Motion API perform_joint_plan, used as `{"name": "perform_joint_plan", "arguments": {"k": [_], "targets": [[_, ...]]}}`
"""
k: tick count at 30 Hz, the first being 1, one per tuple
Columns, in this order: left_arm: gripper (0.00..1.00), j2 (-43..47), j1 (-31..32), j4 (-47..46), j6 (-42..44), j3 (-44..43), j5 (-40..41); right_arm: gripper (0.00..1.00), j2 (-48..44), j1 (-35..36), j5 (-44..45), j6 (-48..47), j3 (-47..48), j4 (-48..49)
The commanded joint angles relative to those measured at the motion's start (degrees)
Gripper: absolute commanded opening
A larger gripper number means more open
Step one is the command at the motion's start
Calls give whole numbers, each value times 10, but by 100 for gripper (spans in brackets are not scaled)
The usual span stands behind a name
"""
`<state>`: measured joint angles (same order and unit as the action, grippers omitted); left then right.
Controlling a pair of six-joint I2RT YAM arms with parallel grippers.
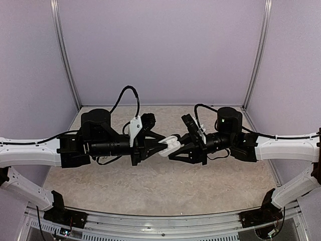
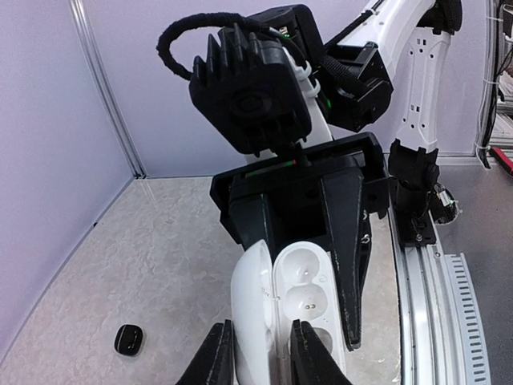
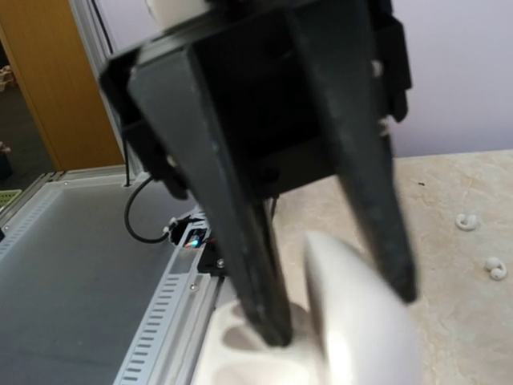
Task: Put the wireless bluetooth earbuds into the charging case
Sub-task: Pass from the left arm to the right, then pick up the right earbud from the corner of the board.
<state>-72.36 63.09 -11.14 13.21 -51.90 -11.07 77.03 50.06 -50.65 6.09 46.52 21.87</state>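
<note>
The white charging case [image 1: 170, 144] hangs open in mid-air between both arms. My left gripper [image 1: 163, 146] is opening around its lid [image 2: 250, 313]; in the left wrist view [image 2: 260, 353] the base [image 2: 309, 293] shows empty sockets. My right gripper [image 1: 176, 149] grips the case. In the right wrist view [image 3: 337, 313] one finger [image 3: 268, 313] rests on the base and the lid [image 3: 361, 321] lies between the fingers. Two white earbuds [image 3: 465, 220] [image 3: 497, 269] lie on the table. A small glossy black piece [image 2: 128, 339], earbud-sized, lies on the table.
Purple walls [image 1: 160, 50] enclose the beige table [image 1: 150, 186] at the back and sides. A slotted metal rail [image 2: 437, 305] runs along the near edge by the arm bases.
</note>
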Motion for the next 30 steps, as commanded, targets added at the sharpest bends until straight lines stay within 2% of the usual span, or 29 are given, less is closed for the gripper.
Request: {"name": "perform_joint_plan", "arguments": {"k": [1, 4, 11, 13, 15, 18, 21, 25, 30], "targets": [[32, 18, -9, -23, -27, 5, -3, 7, -17, -3, -19, -16, -8, 21], [37, 23, -22, -26, -46, 7, 0, 6, -23, -3, -24, -25, -16, 29], [41, 36, -40, -36, -77, 16, -10, 3, -27, -3, -18, -34, -25, 34], [48, 44, -44, -42, -93, 24, 8, 2, -28, -3, -12, -34, -27, 34], [58, 61, -53, -49, -125, 41, 76, 2, -28, -4, 0, -35, -30, 32], [71, 97, -94, -41, -221, 77, 144, 2, -33, -3, 11, -36, -33, 31], [75, 135, -135, 21, -300, 104, 203, 2, -35, -3, 19, -36, -39, 34], [74, 163, -198, 150, -399, 118, 264, 2, -32, -4, 21, -35, -38, 35], [70, 184, -293, 234, -496, 161, 273, 1, -29, -6, 26, -34, -36, 32]]}}
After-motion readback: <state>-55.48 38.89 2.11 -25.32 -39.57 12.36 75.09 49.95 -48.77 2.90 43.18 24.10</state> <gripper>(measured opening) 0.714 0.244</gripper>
